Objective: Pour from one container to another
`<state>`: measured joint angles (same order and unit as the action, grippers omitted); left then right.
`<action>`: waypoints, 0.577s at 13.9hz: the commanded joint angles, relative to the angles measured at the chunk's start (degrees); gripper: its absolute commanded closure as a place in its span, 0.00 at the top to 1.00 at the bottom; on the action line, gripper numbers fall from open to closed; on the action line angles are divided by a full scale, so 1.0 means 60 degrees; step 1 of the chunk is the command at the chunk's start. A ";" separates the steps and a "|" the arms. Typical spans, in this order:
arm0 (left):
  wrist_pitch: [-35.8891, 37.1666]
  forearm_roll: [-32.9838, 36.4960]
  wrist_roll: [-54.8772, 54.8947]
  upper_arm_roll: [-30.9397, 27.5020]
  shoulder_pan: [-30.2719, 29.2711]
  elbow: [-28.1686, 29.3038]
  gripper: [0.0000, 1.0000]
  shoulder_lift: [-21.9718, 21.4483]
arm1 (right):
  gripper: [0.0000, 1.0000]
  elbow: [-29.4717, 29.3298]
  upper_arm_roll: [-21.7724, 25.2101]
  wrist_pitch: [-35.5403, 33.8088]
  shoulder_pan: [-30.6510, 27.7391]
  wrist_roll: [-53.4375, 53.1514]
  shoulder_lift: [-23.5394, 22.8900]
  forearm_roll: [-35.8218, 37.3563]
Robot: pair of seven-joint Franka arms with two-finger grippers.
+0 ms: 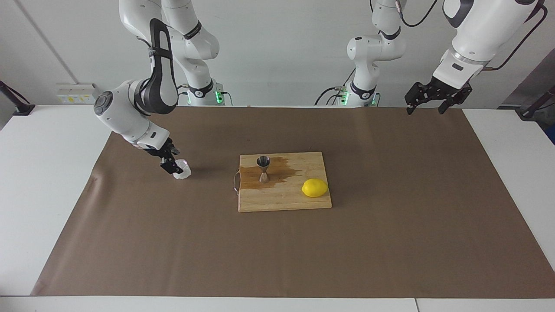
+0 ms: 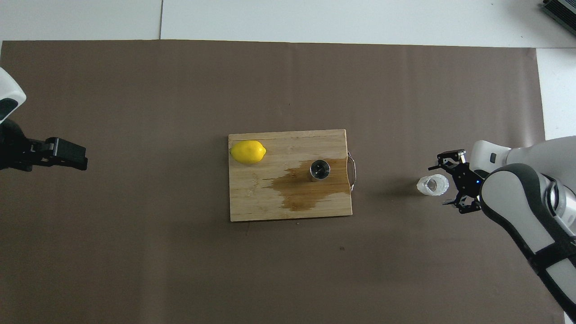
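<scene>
Two containers stood apart on the brown mat: the steel jigger [image 1: 263, 168] upright on the cutting board [image 1: 284, 201], in a brown wet patch, and the textured glass cup [image 1: 181, 170] off the board toward the right arm's end of the table. Judging by the spill, the pour looked finished and the step in hand was setting the cup down. The right gripper [image 1: 170, 164] sat just beside the cup with its fingers spread and nothing held; the overhead view showed the cup [image 2: 433, 185] free of the fingers. The next move probably called for a clean lift away without nudging the cup. The left gripper [image 1: 425, 103] waited well away from the board, spread and empty.
</scene>
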<state>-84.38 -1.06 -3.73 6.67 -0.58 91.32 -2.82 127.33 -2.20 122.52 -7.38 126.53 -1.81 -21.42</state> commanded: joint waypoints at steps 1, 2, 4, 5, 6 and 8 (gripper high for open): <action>0.0089 -0.0042 -0.0081 -0.0013 -0.0034 0.0206 1.00 -0.0233 | 1.00 -0.0419 -0.0044 -0.0555 0.0189 -0.1497 0.0769 0.0184; 0.0089 -0.0042 -0.0081 -0.0013 -0.0034 0.0206 1.00 -0.0233 | 1.00 -0.0741 -0.0059 -0.0629 0.0189 -0.2113 0.0916 0.0331; 0.0089 -0.0042 -0.0081 -0.0013 -0.0034 0.0206 1.00 -0.0233 | 1.00 -0.1487 -0.0132 -0.0920 0.0392 -0.3227 0.0991 0.0435; 0.0089 -0.0042 -0.0081 -0.0013 -0.0034 0.0206 1.00 -0.0233 | 1.00 -0.1839 -0.0132 -0.1096 0.0583 -0.3841 0.0976 0.0435; 0.0089 -0.0042 -0.0081 -0.0013 -0.0034 0.0206 1.00 -0.0233 | 1.00 -0.2118 -0.0132 -0.1113 0.0759 -0.4601 0.0976 0.0478; 0.0089 -0.0042 -0.0081 -0.0013 -0.0034 0.0206 1.00 -0.0219 | 1.00 -0.2718 -0.0147 -0.1127 0.0892 -0.6620 0.0962 0.0843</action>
<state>-84.38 -1.06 -3.73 6.67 -0.58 91.32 -2.82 114.90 -2.73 117.02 -2.34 96.23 4.91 -19.09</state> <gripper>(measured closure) 0.000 0.000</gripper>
